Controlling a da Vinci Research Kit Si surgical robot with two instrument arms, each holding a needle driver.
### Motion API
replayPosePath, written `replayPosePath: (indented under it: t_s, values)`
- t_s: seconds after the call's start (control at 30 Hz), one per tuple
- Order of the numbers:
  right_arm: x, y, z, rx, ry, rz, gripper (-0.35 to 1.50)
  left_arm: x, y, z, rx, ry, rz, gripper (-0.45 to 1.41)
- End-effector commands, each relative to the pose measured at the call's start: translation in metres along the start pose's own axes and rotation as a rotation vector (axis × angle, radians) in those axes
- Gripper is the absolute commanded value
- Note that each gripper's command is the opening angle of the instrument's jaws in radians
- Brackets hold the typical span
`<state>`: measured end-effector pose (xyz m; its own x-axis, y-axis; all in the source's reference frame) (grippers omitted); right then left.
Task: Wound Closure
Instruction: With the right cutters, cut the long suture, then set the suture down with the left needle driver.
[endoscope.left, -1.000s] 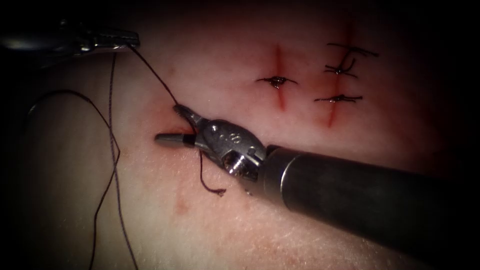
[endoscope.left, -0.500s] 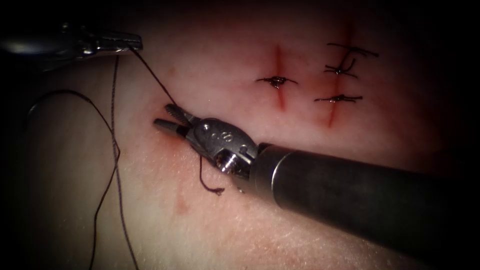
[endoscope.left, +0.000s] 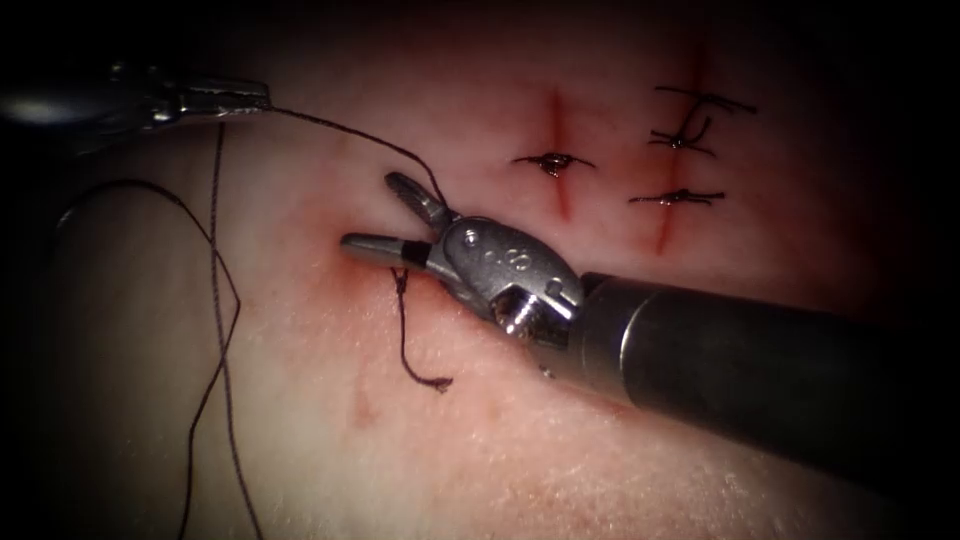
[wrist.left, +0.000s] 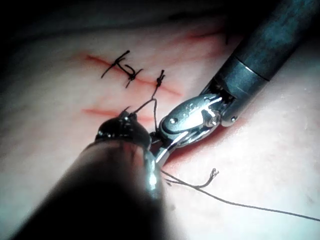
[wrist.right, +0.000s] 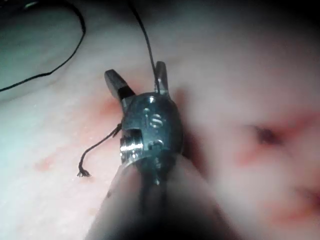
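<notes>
1. Thread (endoscope.left: 345, 130) runs from the left tool (endoscope.left: 225, 97), at the upper left of the endoscope frame, across to the right tool (endoscope.left: 385, 215) at the centre; the left tool's jaws are closed on it.
2. Right tool's jaws stand apart in a narrow V with the strand passing between them, gripping nothing.
3. Below those jaws a short thread tail (endoscope.left: 405, 340) comes out of the reddened cut (endoscope.left: 375, 275) in the tissue (endoscope.left: 480, 450) and ends frayed.
4. Slack thread loops down the left side of the frame.
5. Two other cuts at the upper right carry tied stitches (endoscope.left: 552, 160).
6. A curved needle can be made out.
</notes>
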<state>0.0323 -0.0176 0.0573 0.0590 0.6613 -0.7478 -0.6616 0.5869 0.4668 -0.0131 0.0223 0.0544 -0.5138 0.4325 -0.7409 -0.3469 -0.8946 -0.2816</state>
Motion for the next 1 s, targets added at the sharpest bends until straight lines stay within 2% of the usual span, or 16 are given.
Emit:
replayPosePath:
  t_s: [0.03,0.17,0.33,0.5,0.63,0.73,0.8,0.83,0.9,0.93,1.0]
  values:
    - [0.0004,0.0007,-0.0007,0.013,0.007,-0.011,1.48,-0.0002,-0.0002,0.0009,0.001,0.001,0.000,-0.45]
    - [0.0011,0.0027,-0.0049,-0.007,0.002,-0.073,1.48,-0.0008,-0.0008,0.0017,0.005,0.007,-0.001,-0.45]
    - [0.0019,0.0053,-0.0086,-0.035,-0.021,-0.111,1.48,-0.0017,-0.0020,0.0032,0.031,0.029,-0.010,-0.45]
    - [0.0021,0.0082,-0.0124,-0.057,-0.042,-0.132,1.38,-0.0052,-0.0048,0.0070,0.048,0.045,-0.029,-0.45]
    - [0.0019,0.0093,-0.0140,-0.074,-0.051,-0.146,1.35,-0.0089,-0.0065,0.0100,0.065,0.063,-0.081,-0.45]
    - [0.0017,0.0096,-0.0146,-0.074,-0.053,-0.148,1.23,-0.0119,-0.0079,0.0124,0.076,0.075,-0.115,-0.45]
    - [0.0018,0.0096,-0.0147,-0.075,-0.061,-0.254,1.20,-0.0140,-0.0089,0.0141,0.081,0.080,-0.130,-0.45]
    - [0.0019,0.0096,-0.0145,-0.076,-0.062,-0.294,1.25,-0.0150,-0.0094,0.0149,0.082,0.081,-0.144,-0.45]
    - [0.0023,0.0095,-0.0141,-0.081,-0.068,-0.479,1.33,-0.0179,-0.0107,0.0168,0.081,0.083,-0.174,-0.45]
    - [0.0029,0.0093,-0.0139,-0.080,-0.075,-0.568,1.33,-0.0198,-0.0115,0.0179,0.075,0.078,-0.195,-0.45]
    - [0.0047,0.0091,-0.0140,-0.099,-0.047,-0.616,1.33,-0.0228,-0.0126,0.0191,0.077,0.072,-0.230,-0.45]
